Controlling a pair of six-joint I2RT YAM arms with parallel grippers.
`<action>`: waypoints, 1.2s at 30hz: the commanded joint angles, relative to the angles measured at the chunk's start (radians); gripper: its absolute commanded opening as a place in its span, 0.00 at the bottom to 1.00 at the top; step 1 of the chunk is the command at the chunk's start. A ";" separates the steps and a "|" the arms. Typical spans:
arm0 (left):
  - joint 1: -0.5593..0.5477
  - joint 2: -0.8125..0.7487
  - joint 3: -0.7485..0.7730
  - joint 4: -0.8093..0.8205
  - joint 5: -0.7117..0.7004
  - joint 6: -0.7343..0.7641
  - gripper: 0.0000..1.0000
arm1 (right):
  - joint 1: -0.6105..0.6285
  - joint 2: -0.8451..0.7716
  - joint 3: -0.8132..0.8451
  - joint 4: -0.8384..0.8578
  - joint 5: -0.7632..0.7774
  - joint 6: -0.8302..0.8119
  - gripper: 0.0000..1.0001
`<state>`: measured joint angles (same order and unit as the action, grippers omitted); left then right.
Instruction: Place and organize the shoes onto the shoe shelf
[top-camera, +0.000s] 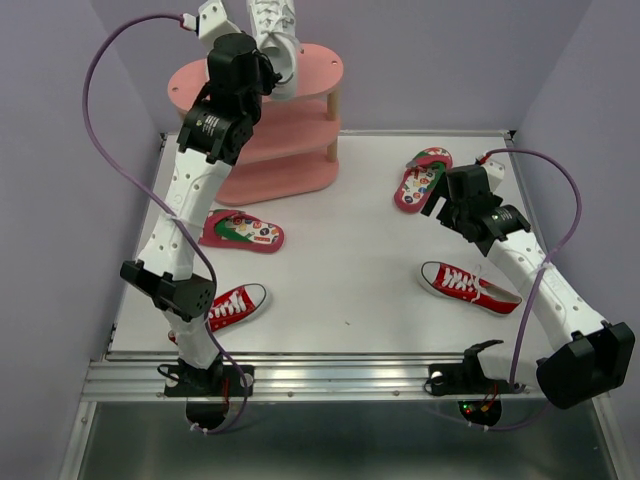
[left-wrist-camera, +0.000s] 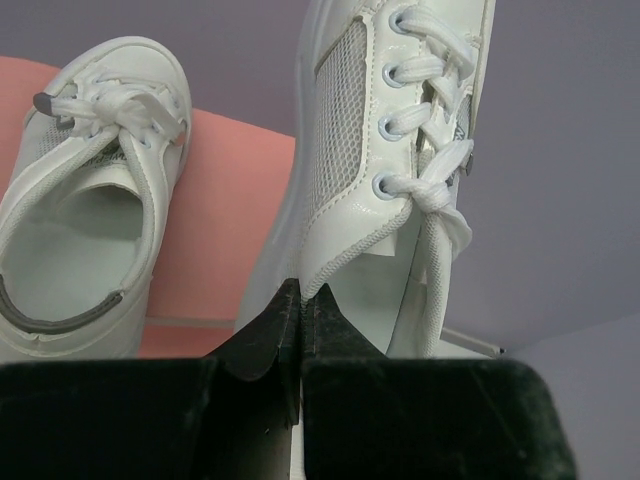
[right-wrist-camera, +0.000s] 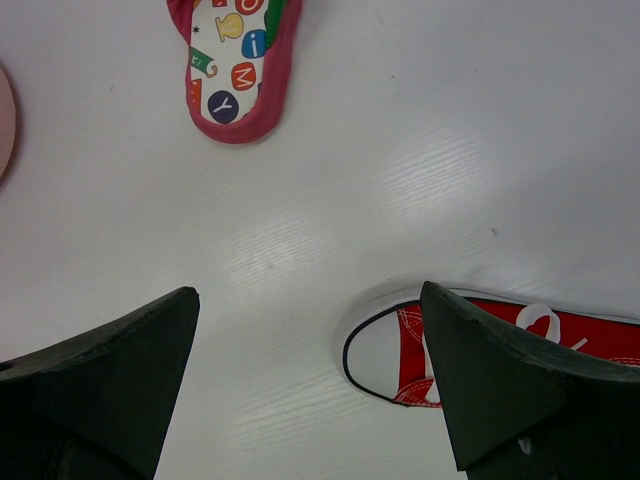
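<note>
While left end effector holds white sneaker beside its shelved mate, right end effector gapes; red sneakers, flip-flops unshelved.

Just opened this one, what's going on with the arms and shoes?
The left gripper is shut on the collar of a white lace-up sneaker, holding it at the top board of the pink three-tier shoe shelf, where its twin white sneaker already sits. The right gripper hangs open over the white table, between a red canvas sneaker and a red patterned flip-flop. The other red sneaker and other flip-flop lie on the table.
</note>
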<state>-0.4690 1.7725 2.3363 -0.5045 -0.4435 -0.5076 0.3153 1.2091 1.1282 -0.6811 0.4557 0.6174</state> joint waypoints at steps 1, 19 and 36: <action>0.020 -0.007 0.002 0.147 -0.025 -0.066 0.00 | -0.001 -0.022 0.007 0.008 0.001 0.001 0.97; 0.101 -0.019 -0.106 0.130 0.074 -0.124 0.00 | -0.001 -0.028 -0.010 0.006 -0.002 0.012 0.97; 0.122 0.025 -0.092 0.121 0.149 -0.124 0.10 | -0.001 -0.036 -0.016 0.002 -0.006 0.021 0.97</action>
<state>-0.3553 1.8053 2.2242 -0.4828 -0.3252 -0.6296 0.3153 1.2007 1.1133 -0.6830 0.4511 0.6258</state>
